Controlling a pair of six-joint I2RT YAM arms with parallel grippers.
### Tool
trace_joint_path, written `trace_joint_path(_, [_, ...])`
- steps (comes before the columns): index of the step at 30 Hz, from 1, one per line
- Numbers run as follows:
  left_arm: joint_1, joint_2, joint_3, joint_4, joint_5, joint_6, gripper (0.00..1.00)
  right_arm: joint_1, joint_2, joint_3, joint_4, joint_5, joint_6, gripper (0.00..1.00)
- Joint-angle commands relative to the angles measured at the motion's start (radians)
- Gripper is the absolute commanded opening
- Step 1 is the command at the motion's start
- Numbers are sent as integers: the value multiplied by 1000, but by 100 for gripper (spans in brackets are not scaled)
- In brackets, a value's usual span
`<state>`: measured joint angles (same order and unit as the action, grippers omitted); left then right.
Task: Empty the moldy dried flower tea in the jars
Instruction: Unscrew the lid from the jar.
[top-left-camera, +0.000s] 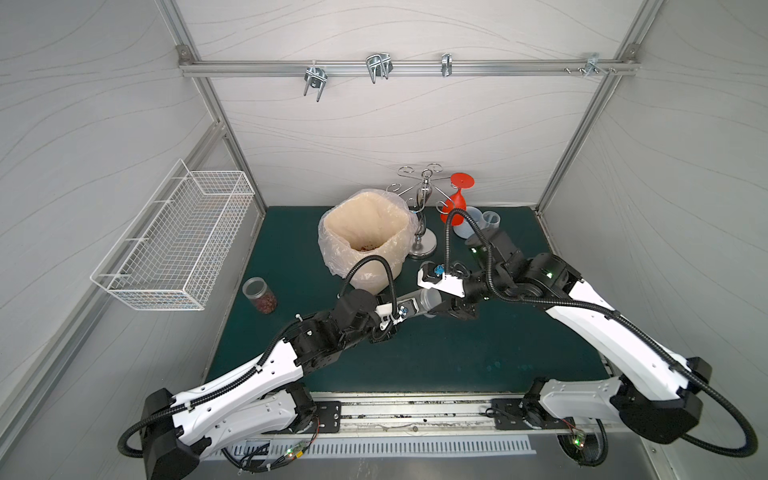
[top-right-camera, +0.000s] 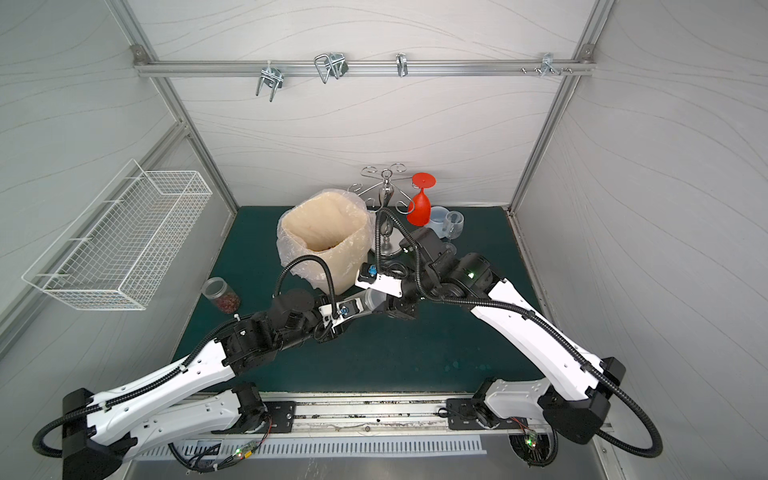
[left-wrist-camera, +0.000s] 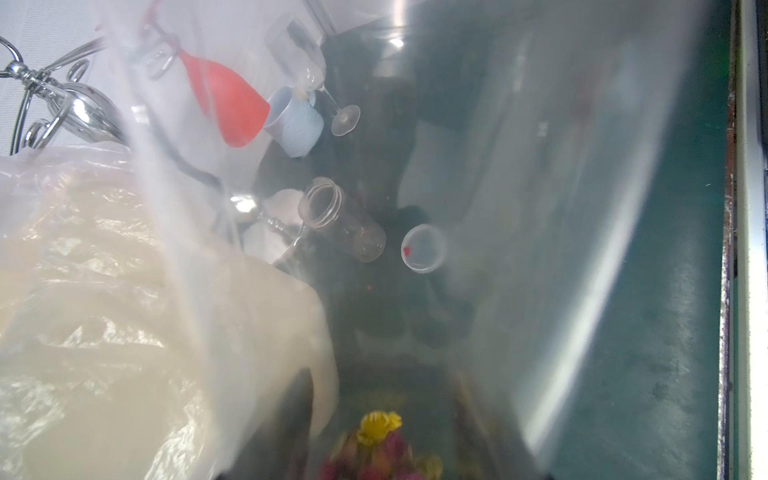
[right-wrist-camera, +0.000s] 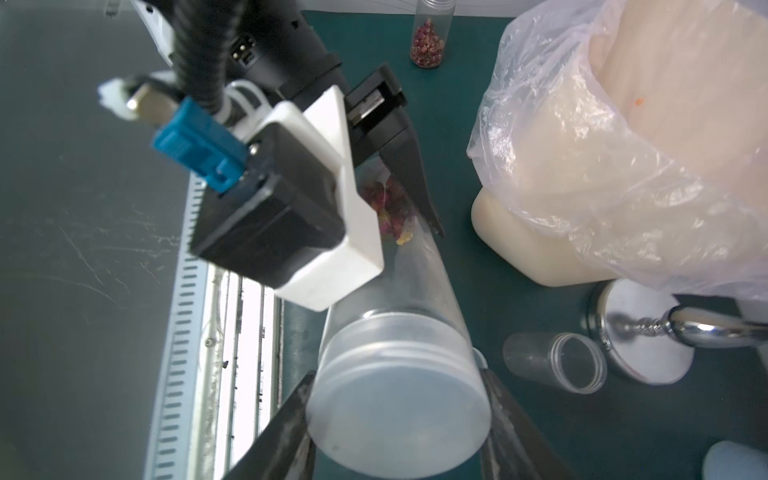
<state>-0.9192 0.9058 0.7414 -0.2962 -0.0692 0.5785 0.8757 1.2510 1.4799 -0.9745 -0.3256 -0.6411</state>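
The tall, narrow clear plastic jar hangs sideways above the dark green mat, just in front of the beige bin lined with a clear plastic bag, and is bridged between the two pincers. The left gripper is clenched around the tall jar's base end. Inside that end lies a clump of reddish-pink and yellow dried flower tea, and the left wrist view looks along the jar over this clump. The right gripper is clamped on the translucent round lid at the opposite end, with one dark finger pressed against each side of it; the lid sits on the jar. A few reddish bits lie at the bottom of the bin. A second clear jar holding reddish tea stands upright on the mat, well to the left of the bin and apart from both grippers. An empty short clear jar stands open and upright beside the chrome stand's round base, with a loose round lid near it.
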Motion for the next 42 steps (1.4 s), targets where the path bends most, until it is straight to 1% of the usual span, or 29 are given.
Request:
trace_joint_path(1, [-7,-4,24,49,42,9,0,20,2,15,21,-34,-169,25])
trace_joint_path(3, [-7,-4,24,49,36,9,0,21,1,7,34,-39,-155,31])
trace_joint_path(4, [-7,-4,24,50,34,7,0,22,-1,4,42,-37,-144,36])
trace_joint_path(6, [-7,-6,24,53,31,7,0,22,-4,4,54,-32,-101,58])
trace_joint_path(8, [-7,-10,21,55,27,7,0,22,0,30,42,-23,-37,78])
trace_joint_path(9, [-7,-11,21,56,23,7,0,22,2,51,27,-25,0,86])
trace_joint_path(10, [-9,-13,20,57,17,7,0,20,2,72,9,-21,46,91])
trace_joint_path(13, [-7,-14,19,58,-25,7,0,20,-29,92,4,-21,197,98])
trace_joint_path(16, [-7,-16,19,70,-54,7,0,16,-78,71,44,-25,406,99])
trace_joint_path(18, [-8,-18,16,78,-70,8,0,-6,-93,74,47,-33,600,99])
trace_joint_path(20, [-7,-18,12,90,-90,8,0,-52,-80,94,14,-64,791,99])
trace_joint_path(22, [-8,-15,12,98,-105,10,0,-68,-62,113,-34,-69,895,99])
trace_joint_path(24, [-7,-10,15,97,-107,9,0,-67,-47,126,-69,-47,929,99])
trace_joint_path(27, [-7,-5,16,94,-104,7,0,-67,-41,112,-73,-16,950,99])
trace_joint_path(33, [-10,-10,16,87,-106,7,0,-43,3,96,-71,2,945,94])
trace_joint_path(37, [-10,-9,17,86,-106,7,0,-30,30,101,-70,22,941,87])
trace_joint_path(39, [-9,-8,18,84,-104,7,0,-26,39,101,-65,33,940,80])
trace_joint_path(42, [-9,-7,18,83,-103,7,0,-20,51,104,-57,37,939,73])
